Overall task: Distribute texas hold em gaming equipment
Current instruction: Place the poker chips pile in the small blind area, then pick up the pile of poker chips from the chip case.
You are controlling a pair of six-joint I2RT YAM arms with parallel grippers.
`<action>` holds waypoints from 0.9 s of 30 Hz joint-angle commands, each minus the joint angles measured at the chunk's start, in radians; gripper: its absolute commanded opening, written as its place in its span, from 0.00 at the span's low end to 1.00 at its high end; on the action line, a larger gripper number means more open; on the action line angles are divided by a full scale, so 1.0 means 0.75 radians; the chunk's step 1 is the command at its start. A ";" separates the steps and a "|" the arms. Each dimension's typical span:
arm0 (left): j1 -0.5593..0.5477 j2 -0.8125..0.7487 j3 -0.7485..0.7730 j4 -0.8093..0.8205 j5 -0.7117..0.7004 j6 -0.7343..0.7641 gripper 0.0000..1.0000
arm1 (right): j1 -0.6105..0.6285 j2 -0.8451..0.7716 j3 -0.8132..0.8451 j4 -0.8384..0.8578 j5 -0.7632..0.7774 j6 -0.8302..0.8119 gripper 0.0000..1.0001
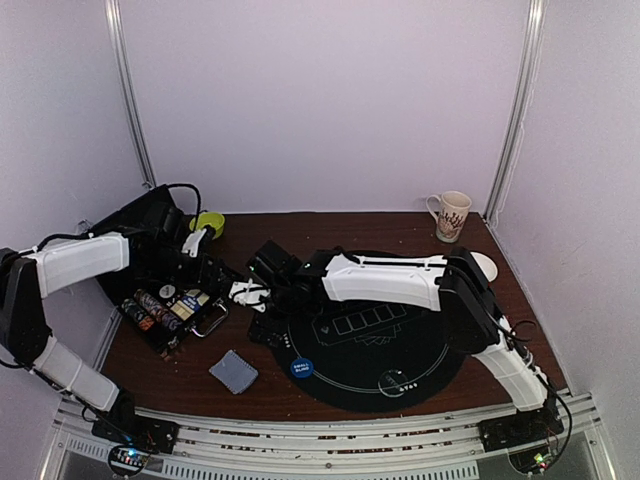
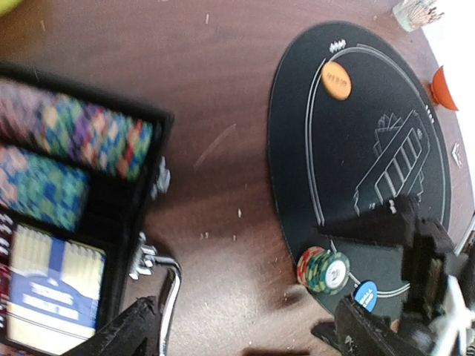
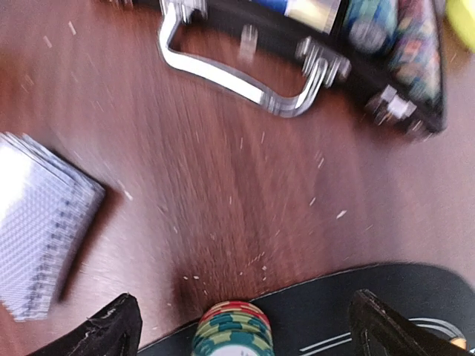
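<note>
Right end effector [image 3: 241,315] is released, its 2 fingers spread either side of 1 chip stack [image 3: 232,332] on the black mat's [image 3: 312,311] edge, touching neither. 1 folded grey cloth lies left on the worktop [image 3: 223,163]. Left end effector [image 2: 245,319] is released, empty. Only its wrist view shows 2 discs: 1 orange disc [image 2: 335,79] and 1 blue disc [image 2: 365,294].

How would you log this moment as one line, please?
right jaws: open, flanking chip stack at mat edge | left jaws: open, over table beside chip case | folded grey cloth: on table
</note>
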 commanded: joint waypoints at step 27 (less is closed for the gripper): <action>-0.041 0.515 0.576 -0.398 -0.649 0.393 0.50 | -0.246 -1.071 -1.071 0.555 -0.069 0.200 1.00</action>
